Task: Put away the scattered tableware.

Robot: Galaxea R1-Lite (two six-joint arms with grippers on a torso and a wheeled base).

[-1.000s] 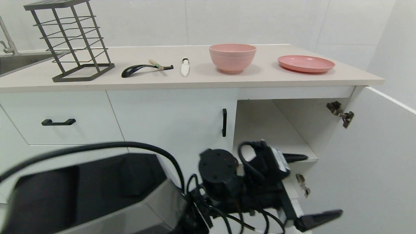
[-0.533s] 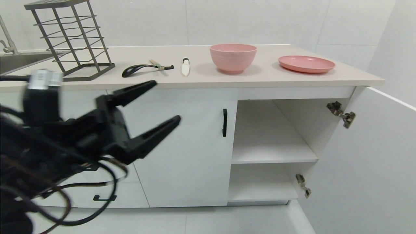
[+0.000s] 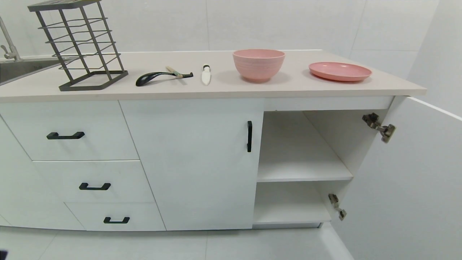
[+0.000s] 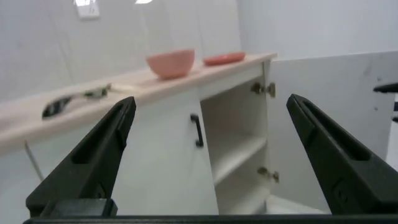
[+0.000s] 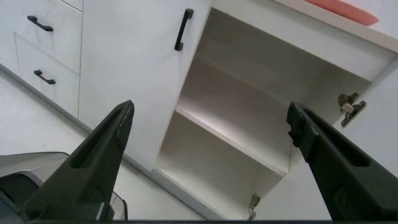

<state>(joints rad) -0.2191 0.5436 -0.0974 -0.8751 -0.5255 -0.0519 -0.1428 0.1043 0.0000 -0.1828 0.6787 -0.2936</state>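
Left jaws back, bowl [image 4: 170, 63] well beyond

No readable text, labels, brands, numbers or signs.

Matt plastic bowl [image 3: 258, 64], plate [image 3: 340, 70]; dark metal wire rack [image 3: 63, 4]; smooth matt countertop [image 3: 288, 85].

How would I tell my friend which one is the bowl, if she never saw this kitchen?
Look at the long beige countertop, just above the left edge of the open cabinet. The pink bowl stands there between a small white utensil and a pink plate. It is the only deep, round thing; the plate shares its colour but lies flat.
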